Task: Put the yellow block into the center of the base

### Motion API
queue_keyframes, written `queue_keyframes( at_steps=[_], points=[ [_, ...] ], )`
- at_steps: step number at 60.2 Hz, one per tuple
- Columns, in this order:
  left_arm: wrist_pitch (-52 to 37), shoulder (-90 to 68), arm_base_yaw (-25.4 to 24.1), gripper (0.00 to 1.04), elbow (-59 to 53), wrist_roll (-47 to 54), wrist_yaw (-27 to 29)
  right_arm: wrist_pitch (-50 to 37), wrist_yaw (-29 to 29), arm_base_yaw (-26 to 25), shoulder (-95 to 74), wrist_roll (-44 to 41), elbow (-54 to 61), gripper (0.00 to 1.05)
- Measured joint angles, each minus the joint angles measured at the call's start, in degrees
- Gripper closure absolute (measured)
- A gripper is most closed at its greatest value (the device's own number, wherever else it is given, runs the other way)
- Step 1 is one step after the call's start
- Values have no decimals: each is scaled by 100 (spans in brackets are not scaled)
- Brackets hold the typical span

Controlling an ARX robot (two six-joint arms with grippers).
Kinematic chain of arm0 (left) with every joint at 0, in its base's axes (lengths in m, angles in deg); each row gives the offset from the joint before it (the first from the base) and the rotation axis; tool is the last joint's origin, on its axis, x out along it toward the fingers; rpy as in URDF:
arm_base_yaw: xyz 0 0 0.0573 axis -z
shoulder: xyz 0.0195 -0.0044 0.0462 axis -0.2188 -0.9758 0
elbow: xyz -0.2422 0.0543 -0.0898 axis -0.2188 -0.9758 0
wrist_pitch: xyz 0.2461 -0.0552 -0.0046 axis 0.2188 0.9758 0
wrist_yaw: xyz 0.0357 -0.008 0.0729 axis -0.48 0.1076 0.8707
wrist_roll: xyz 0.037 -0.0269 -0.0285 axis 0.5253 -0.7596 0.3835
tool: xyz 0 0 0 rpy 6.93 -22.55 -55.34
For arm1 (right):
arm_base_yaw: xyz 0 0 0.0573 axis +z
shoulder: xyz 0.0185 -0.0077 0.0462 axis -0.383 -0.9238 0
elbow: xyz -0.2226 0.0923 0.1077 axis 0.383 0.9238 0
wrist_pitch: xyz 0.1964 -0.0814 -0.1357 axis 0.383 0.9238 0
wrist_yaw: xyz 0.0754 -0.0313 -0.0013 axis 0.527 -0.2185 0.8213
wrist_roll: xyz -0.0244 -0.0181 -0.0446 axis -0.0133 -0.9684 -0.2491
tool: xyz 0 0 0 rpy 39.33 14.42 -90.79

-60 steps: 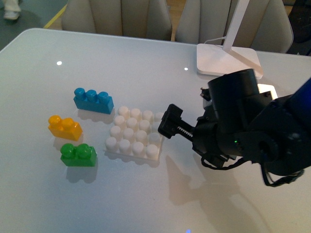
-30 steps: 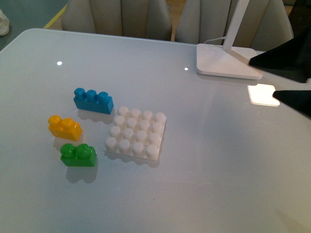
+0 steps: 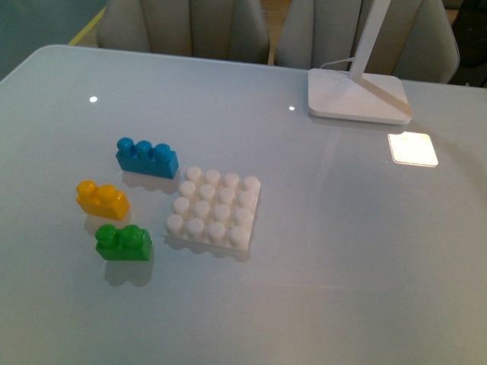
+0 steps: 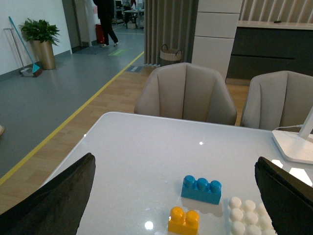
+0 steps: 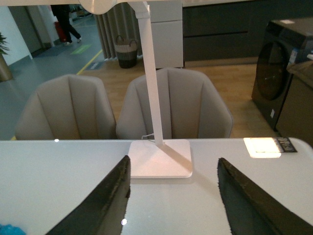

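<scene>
White table (image 3: 342, 274); left gripper (image 4: 174, 161), right gripper (image 5: 173, 161) aloft, jaws apart.

There are a yellow block (image 3: 102, 199), green brick (image 3: 122, 242), blue brick (image 3: 147, 157), white base (image 3: 214, 211).

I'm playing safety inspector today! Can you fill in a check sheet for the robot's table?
Surface: glossy white table, bright glare patch.
Job's things: yellow block lies loose, apart from the base; base studs bare.
Clutter: blue brick, green brick, lamp foot.
Hands: left hand open, empty; right hand open, empty; neither shows in the front view.
Cables: lamp cord behind the lamp foot.
Surroundings: beige chairs, person far off.
</scene>
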Motion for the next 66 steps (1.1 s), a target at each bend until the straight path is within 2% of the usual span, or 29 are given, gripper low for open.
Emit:
queue_keyframes(
  at_steps=[4,14,34,66],
  points=[
    [0,0,0,7,0,0,-2,-46,391,-264,289,-109,238,72],
    [0,0,0,7,0,-2,2,-127,479,-448,686,-216,848,103],
    [0,0,0,7,0,-2,2,-42,457,-455,1467,-243,1480,103],
    [0,0,0,7,0,0,2,566,457,-452,2732,-243,2013,103]
  ],
)
